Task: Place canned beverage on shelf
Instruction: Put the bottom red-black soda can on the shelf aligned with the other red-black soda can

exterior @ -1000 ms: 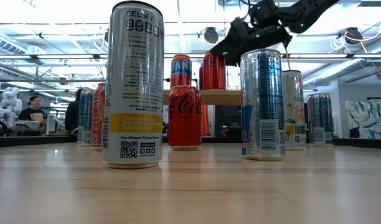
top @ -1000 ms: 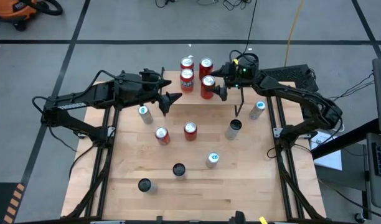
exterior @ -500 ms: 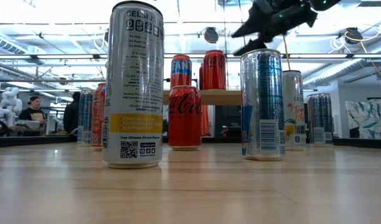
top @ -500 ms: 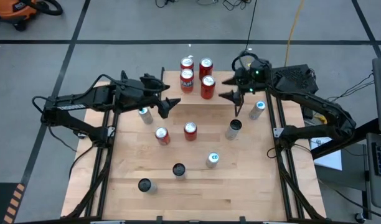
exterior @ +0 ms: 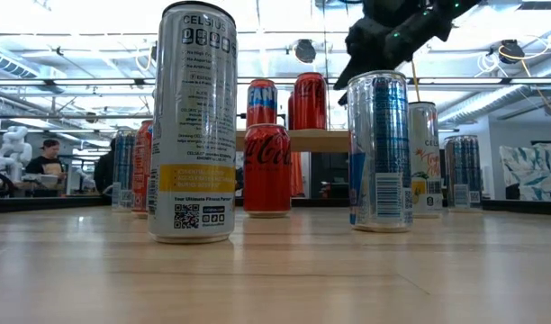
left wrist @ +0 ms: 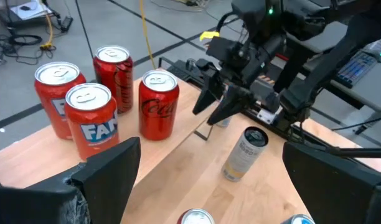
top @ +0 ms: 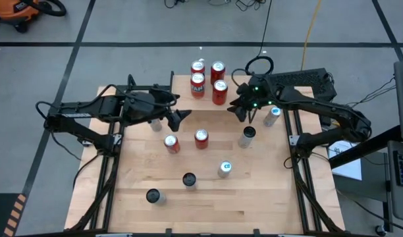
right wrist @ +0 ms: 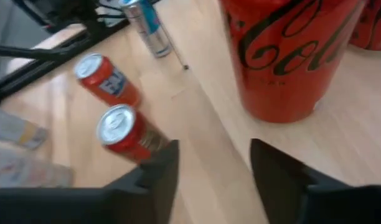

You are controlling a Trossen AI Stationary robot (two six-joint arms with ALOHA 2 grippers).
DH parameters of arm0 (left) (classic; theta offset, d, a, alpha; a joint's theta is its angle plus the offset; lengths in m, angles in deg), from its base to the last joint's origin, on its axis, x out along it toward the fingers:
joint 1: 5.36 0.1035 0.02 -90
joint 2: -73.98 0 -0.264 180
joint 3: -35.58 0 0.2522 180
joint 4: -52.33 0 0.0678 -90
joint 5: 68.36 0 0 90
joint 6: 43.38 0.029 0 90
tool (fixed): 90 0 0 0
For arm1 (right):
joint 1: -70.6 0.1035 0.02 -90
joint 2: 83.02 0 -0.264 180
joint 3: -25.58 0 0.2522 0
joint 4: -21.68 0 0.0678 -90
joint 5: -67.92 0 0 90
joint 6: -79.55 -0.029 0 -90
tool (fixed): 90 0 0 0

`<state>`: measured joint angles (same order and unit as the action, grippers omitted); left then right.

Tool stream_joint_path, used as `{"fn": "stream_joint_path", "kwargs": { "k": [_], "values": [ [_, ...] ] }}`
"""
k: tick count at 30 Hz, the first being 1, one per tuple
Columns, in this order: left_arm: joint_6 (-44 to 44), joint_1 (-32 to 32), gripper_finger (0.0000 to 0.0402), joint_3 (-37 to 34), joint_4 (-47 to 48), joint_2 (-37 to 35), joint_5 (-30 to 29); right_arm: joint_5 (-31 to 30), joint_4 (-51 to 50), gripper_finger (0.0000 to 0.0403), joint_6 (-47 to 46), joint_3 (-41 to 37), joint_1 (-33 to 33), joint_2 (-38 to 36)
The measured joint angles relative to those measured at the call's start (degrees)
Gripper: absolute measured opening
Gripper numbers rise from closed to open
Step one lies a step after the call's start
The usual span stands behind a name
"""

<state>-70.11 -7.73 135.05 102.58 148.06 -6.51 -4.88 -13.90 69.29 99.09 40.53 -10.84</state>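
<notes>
The shelf (exterior: 316,140) stands at the table's far middle and bears several red cans, among them a Coca-Cola can (top: 219,90) at its near right. My right gripper (top: 240,110) hovers just right of and nearer than that can (right wrist: 284,56). It is open with a narrow gap and nothing between its fingers (right wrist: 159,174). My left gripper (top: 182,108) hangs left of the shelf, over the table. Its fingers (left wrist: 112,165) are wide open and empty, and they point toward the shelf's cans and the right gripper (left wrist: 210,107).
Loose cans stand upright on the tabletop: two red ones (top: 171,143) (top: 201,137) in the middle, a dark-topped silver one (top: 247,135), a blue-topped one (top: 272,116) by the right arm, and three more (top: 225,168) (top: 189,179) (top: 153,195) nearer the front. Tall cans (exterior: 193,121) (exterior: 379,151) loom in the low view.
My right gripper has drawn back from the Coca-Cola can on the shelf, first toward the table's right edge, then toward the near edge. It has tipped downward, and its fingers have come closer together. The can stays upright on the shelf. My left gripper has drifted slightly nearer.
</notes>
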Motion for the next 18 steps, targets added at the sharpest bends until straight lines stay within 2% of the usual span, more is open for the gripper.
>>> {"fn": "stream_joint_path", "kwargs": {
  "k": [3, 10, 18],
  "values": [
    [0.0, -0.4, 0.0395, 0.0, -0.1, 0.0, -1.1, -3.8, 1.4, 0.0108, -1.6, 0.0, 1.2, 1.5],
    [0.5, -0.3, 0.0395, 0.0, -3.3, 0.0, -2.9, -3.8, 9.2, 0.0011, -1.9, 0.0, 2.1, 4.2],
    [0.3, -0.3, 0.0395, 0.0, -3.0, 0.4, -3.9, -3.8, 13.5, 0.0011, -1.1, 0.1, 2.0, 7.5]
  ]
}}
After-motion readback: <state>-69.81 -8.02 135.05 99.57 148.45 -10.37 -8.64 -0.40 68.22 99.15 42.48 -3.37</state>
